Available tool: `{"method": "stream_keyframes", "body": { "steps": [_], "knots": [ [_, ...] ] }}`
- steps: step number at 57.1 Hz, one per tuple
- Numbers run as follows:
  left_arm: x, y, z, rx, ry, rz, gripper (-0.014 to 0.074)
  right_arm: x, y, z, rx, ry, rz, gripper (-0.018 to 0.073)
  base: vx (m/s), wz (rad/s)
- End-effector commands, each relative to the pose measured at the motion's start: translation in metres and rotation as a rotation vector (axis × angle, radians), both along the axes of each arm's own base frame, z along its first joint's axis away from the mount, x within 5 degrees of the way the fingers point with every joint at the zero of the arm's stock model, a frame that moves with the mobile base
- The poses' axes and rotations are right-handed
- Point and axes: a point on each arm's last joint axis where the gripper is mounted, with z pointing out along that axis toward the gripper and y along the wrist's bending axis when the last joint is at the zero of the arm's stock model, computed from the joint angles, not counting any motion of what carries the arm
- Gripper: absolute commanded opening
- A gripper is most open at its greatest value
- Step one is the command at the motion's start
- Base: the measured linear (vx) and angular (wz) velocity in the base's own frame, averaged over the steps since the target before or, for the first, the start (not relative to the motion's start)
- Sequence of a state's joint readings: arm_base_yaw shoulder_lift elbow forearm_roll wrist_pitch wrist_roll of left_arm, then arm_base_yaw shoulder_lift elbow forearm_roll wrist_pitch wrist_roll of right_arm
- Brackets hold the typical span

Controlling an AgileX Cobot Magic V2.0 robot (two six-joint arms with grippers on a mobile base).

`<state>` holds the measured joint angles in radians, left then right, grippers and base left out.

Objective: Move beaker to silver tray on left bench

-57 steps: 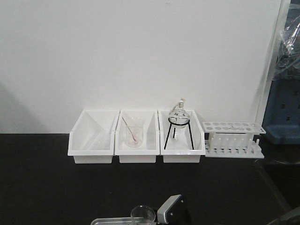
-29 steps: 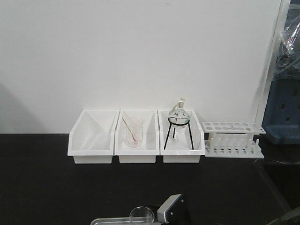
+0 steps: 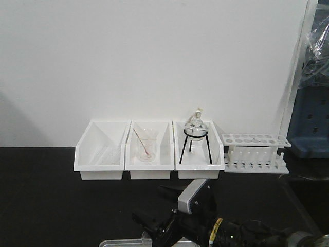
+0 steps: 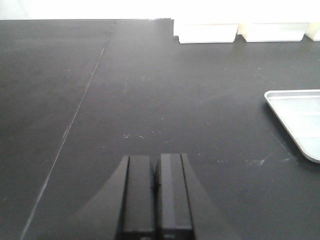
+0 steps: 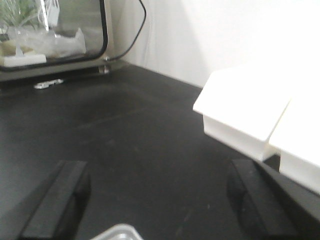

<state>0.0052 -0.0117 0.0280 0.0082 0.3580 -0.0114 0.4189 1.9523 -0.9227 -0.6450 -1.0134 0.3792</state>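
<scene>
My right tool stands wide apart with nothing between its fingers. In its wrist view only bare black tabletop fills the gap, with a rounded corner of the silver tray at the bottom edge and the white bins off to one side. In the front view that tool hangs right over the tray's near end. A pale glassy sliver at the bottom of the frame, just beside the tool, is most likely the beaker. The arm covers the rest, so I cannot tell whether it stands upright or exactly where on the tray it sits. I judge it lies below and behind my fingertips, not ahead of them, so any withdrawal should go up and clear rather than back across it. My left tool has its fingers pressed together and holds nothing. It rests low over the tabletop with the tray well off to its right, so the right arm is plainly the nearer one.
</scene>
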Motion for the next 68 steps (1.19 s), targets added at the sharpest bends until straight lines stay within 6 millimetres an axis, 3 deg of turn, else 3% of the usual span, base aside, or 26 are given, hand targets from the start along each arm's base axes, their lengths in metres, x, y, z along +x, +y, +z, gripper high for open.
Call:
{"method": "stream_keyframes", "body": {
  "steps": [1,7,12,14,25,35,51,68],
  "knots": [
    [0.001,0.0,-0.002,-0.008,-0.065,-0.005,0.0001,-0.006,-0.004,0.057,0.103,-0.103,-0.003,0.0463,0.0,0.0],
    [0.001,0.0,-0.002,-0.008,-0.065,-0.005,0.0001,-0.017,-0.01,0.088,0.07,-0.068,-0.023,0.0256,0.0,0.0],
    [0.001,0.0,-0.002,-0.008,-0.065,-0.005,0.0001,-0.033,-0.019,0.118,0.032,-0.034,-0.046,0.0027,0.0,0.0],
    [0.001,0.0,-0.002,-0.008,-0.065,-0.005,0.0001,-0.04,-0.024,0.13,0.024,-0.017,-0.061,-0.0017,0.0,0.0],
    [0.001,0.0,-0.002,-0.008,-0.065,-0.005,0.0001,-0.093,-0.054,0.194,0.04,0.023,-0.134,-0.0011,0.0,0.0],
    [0.001,0.0,-0.002,-0.008,-0.065,-0.005,0.0001,-0.141,-0.075,0.231,-0.047,-0.155,-0.131,-0.0011,0.0,0.0],
    [0.001,0.0,-0.002,-0.008,-0.065,-0.005,0.0001,-0.192,-0.095,0.259,-0.161,-0.42,-0.118,-0.0011,0.0,0.0],
    [0.001,0.0,-0.002,-0.008,-0.065,-0.005,0.0001,-0.22,-0.107,0.274,-0.114,-0.497,-0.133,-0.0011,0.0,0.0]
  ]
}}
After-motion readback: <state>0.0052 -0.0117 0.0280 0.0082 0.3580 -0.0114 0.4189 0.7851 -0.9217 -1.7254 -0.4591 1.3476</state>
